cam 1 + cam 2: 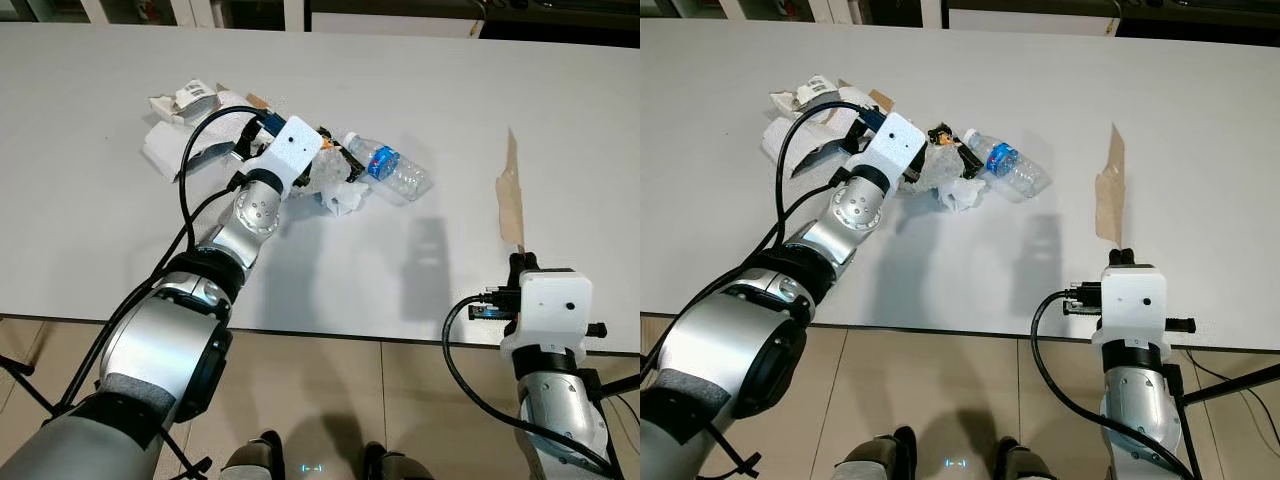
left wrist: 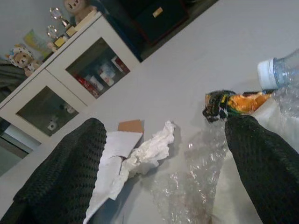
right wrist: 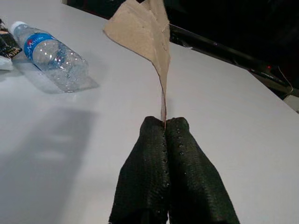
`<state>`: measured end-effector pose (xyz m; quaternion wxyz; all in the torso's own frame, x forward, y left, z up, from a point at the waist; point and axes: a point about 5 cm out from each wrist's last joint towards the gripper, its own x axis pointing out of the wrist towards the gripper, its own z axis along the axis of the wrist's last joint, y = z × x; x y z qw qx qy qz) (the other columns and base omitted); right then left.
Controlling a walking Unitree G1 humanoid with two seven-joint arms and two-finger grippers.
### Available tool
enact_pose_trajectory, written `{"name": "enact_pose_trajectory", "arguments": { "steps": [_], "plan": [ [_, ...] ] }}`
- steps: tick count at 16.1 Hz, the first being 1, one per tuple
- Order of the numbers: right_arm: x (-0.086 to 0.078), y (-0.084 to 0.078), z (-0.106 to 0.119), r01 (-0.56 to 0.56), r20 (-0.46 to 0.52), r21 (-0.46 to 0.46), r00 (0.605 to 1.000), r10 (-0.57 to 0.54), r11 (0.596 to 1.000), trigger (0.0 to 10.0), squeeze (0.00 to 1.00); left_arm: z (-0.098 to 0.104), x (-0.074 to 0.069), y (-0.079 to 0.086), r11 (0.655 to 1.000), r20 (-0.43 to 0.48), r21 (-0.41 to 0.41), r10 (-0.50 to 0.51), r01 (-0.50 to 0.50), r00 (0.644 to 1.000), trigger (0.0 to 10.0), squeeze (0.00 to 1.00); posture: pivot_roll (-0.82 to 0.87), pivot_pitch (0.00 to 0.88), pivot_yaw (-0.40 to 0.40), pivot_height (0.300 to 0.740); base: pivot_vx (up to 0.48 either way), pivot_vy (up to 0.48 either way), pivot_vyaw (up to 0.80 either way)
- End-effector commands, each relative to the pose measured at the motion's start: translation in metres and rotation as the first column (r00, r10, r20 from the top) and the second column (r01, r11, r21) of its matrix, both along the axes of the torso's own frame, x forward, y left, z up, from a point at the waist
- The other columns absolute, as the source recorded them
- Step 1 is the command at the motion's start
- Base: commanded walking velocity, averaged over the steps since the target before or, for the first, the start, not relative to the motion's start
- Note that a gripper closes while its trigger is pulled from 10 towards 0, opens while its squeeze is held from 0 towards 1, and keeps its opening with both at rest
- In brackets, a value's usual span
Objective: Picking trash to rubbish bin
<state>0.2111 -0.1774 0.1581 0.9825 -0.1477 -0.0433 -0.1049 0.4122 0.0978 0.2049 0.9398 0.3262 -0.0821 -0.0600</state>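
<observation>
A pile of trash lies on the white table (image 1: 90, 250): crumpled white paper (image 1: 165, 150), clear plastic film (image 2: 196, 186), an orange and black wrapper (image 2: 233, 101) and a clear water bottle (image 1: 388, 168) with a blue label. My left gripper (image 2: 163, 154) reaches over the pile and stands open, its fingers either side of the film and white paper. My right gripper (image 3: 165, 127) is at the table's near right edge, shut on the lower tip of a brown paper strip (image 1: 511, 190) that stands up from it.
A flat white card with a brown cardboard piece (image 2: 128, 126) lies beyond the left fingers. A white cabinet (image 2: 70, 79) with glass doors stands past the table. The floor shows below the table's near edge (image 1: 330, 335).
</observation>
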Motion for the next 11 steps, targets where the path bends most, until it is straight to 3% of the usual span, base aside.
{"name": "enact_pose_trajectory", "arguments": {
  "steps": [1, 3, 4, 7, 8, 9, 11],
  "plan": [
    [-0.004, 0.0, -0.001, 0.005, -0.015, -0.007, 1.0, -0.005, 1.0, 10.0, 0.05, -0.012, -0.001, -0.003, 0.997, -0.091, 0.069, -0.012, 0.019, 0.996, 10.0, 1.0, -0.03, 0.218, 0.0, 0.74, 0.0, 0.0, 0.0],
    [-0.004, 0.001, -0.001, 0.003, -0.021, -0.004, 1.0, -0.003, 1.0, 10.0, 0.05, -0.038, -0.006, -0.002, 0.989, -0.244, 0.131, -0.029, 0.063, 0.969, 10.0, 1.0, -0.03, 0.22, 0.0, 0.74, 0.0, 0.0, 0.0],
    [-0.004, 0.002, -0.001, 0.001, -0.024, -0.003, 1.0, -0.001, 1.0, 10.0, 0.06, -0.05, -0.01, -0.001, 0.985, -0.31, 0.15, -0.034, 0.084, 0.95, 10.0, 0.0, -0.03, 0.22, 0.0, 0.74, 0.0, 0.0, 0.0],
    [-0.006, 0.002, -0.002, 0.001, -0.03, 0.001, 1.0, -0.001, 1.0, 10.0, 0.08, -0.068, -0.016, 0.002, 0.98, -0.409, 0.149, -0.059, 0.13, 0.911, 10.0, 0.0, -0.04, 0.225, 0.002, 0.74, 0.0, 0.0, 0.0],
    [-0.007, 0.001, -0.003, 0.003, -0.034, 0.002, 0.999, -0.003, 1.0, 10.0, 0.09, -0.072, -0.018, 0.002, 0.977, -0.442, 0.15, -0.071, 0.151, 0.894, 9.2, 0.0, -0.04, 0.226, 0.002, 0.74, 0.0, 0.0, 0.0],
    [-0.007, 0.001, -0.004, 0.003, -0.039, 0.003, 0.999, -0.003, 1.0, 10.0, 0.09, -0.077, -0.02, 0.001, 0.975, -0.48, 0.134, -0.094, 0.179, 0.872, 0.0, 0.0, -0.04, 0.227, 0.003, 0.74, 0.0, 0.0, 0.0],
    [-0.008, 0.002, -0.005, 0.001, -0.045, 0.007, 0.999, -0.001, 1.0, 10.0, 0.09, -0.084, -0.024, 0.002, 0.971, -0.537, 0.112, -0.119, 0.211, 0.835, 0.0, 0.0, -0.04, 0.228, 0.003, 0.74, 0.0, 0.0, 0.0]
  ]
}}
